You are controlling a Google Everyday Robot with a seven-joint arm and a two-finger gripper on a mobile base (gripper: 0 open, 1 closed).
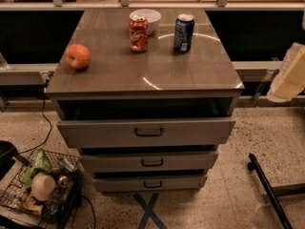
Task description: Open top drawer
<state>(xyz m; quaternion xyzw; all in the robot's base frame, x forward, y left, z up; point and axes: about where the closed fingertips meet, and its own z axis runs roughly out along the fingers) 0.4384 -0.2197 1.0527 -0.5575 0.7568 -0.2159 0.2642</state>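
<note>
Camera view: the top drawer [100,132] sits mid-frame, its front proud of the two below, so it looks part-way open. The pale gripper [291,75] hangs at the right edge, well apart from the handle [148,131] — perhaps its pull is done — wide or narrow, I cannot tell.

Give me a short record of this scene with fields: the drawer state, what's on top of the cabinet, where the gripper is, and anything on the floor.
drawer state: wide grey top drawer with small dark loop handle stands pulled out ahead of the narrower grey middle drawer and grey bottom drawer
on top: glossy brown cabinet top holds a red apple at left, and a red soda can, blue soda can and white bowl at the back
robot: pale gripper at the right edge, apart from the cabinet
floor: wire basket of mixed items, lower left
</note>
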